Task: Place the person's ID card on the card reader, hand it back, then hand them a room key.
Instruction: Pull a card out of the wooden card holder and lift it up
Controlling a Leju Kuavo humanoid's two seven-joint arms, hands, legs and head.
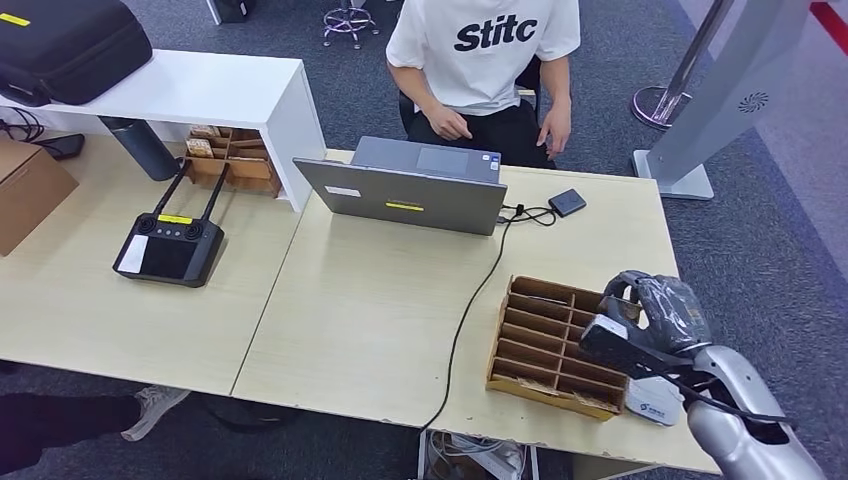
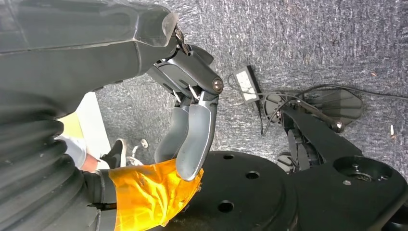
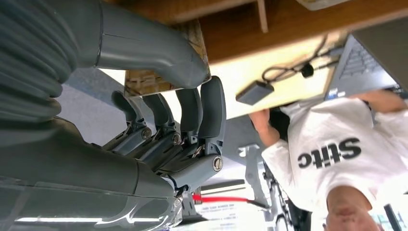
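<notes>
Right hand point(image 1: 655, 312) holds a thin brown patterned card, fingers loosely curled, over the wooden slotted tray point(image 1: 545, 345) near the tabletop's right front corner. No ID card visible; card reader point(image 1: 566, 202) beside tray. Judged: card in hand.

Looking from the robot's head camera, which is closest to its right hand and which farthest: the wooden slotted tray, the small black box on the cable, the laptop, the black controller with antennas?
1. Wooden slotted tray, directly beside the right hand.
2. Small black box, farther up the table.
3. Laptop, mid-table.
4. Black controller, far left.
</notes>
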